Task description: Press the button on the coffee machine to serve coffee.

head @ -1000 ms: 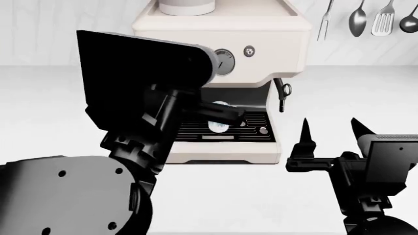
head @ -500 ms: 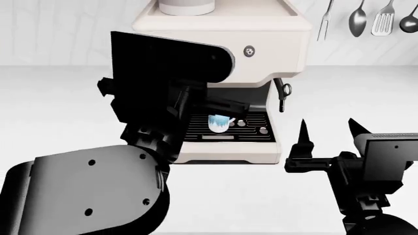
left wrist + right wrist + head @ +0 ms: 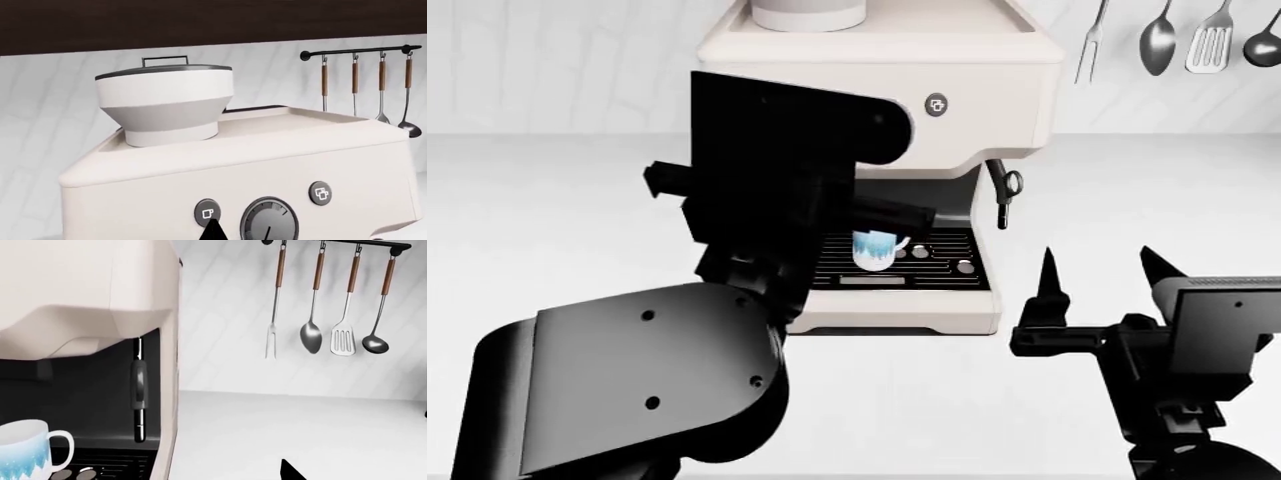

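The cream-white coffee machine [image 3: 1001, 90] stands at the back of the counter. My left arm [image 3: 787, 160] covers its gauge and left button in the head view; only the right button [image 3: 936, 104] shows there. In the left wrist view my left gripper [image 3: 212, 231] shows as one black point, jaws together, just under the left cup button [image 3: 207, 212], beside the round gauge [image 3: 269, 222]. I cannot tell whether it touches. A white and blue cup [image 3: 877, 248] sits on the black drip tray [image 3: 941, 268]. My right gripper [image 3: 1105, 272] is open and empty, to the right of the machine.
A bean hopper [image 3: 167, 105] sits on the machine's top. The steam wand [image 3: 1006, 190] hangs at its right side. Utensils [image 3: 320, 335] hang on a wall rail to the right. White counter [image 3: 1068, 180] surrounds the machine.
My left arm has moved right and up in front of the machine and now covers the gauge. The cup shows on the tray. The right arm has barely moved.
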